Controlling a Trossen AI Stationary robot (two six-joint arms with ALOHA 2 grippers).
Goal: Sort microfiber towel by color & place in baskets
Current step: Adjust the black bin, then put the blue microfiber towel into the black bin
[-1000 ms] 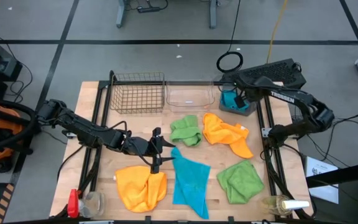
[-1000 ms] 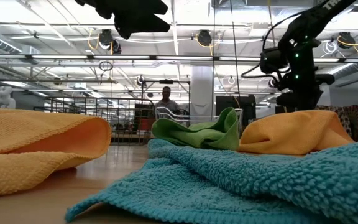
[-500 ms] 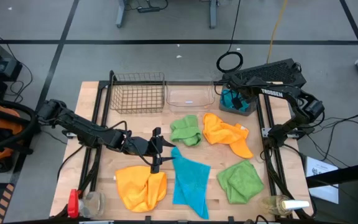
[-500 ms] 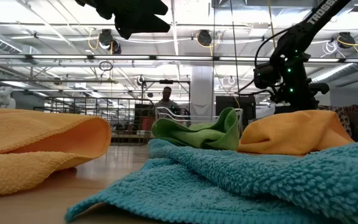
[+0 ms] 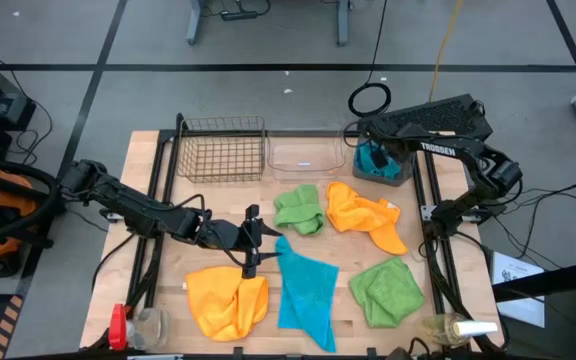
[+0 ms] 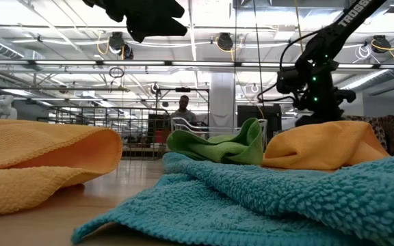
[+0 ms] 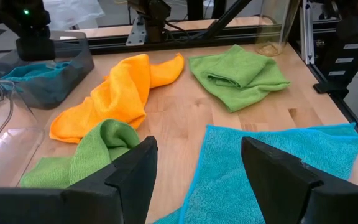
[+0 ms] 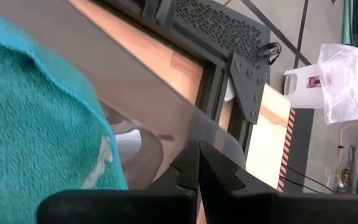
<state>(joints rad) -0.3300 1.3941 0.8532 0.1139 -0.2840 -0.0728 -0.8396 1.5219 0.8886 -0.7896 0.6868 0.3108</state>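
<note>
Five loose towels lie on the wooden table: a green one [image 5: 298,210], an orange one [image 5: 366,215], a second green [image 5: 386,290], a teal one [image 5: 306,290] and a second orange [image 5: 226,300]. At the far edge stand a wire-mesh basket [image 5: 221,150], a clear tub [image 5: 306,155] and a dark grey tub [image 5: 400,176], which holds a teal towel [image 8: 36,124]. My left gripper [image 5: 253,242] hovers open above the near teal towel's [image 7: 278,162] left edge. My right gripper [image 8: 197,158] is shut and empty, just above the dark grey tub.
Black frame rails [image 5: 158,200] run along both sides of the table. A red-capped item [image 5: 118,325] and a clear cup [image 5: 148,325] stand at the near left corner. A bottle [image 5: 458,328] lies at the near right corner. A person [image 6: 182,109] stands far behind the table.
My right arm's forearm and elbow have swung a little to the left, while its gripper has stayed over the dark grey tub. The left arm and all the towels have kept still.
</note>
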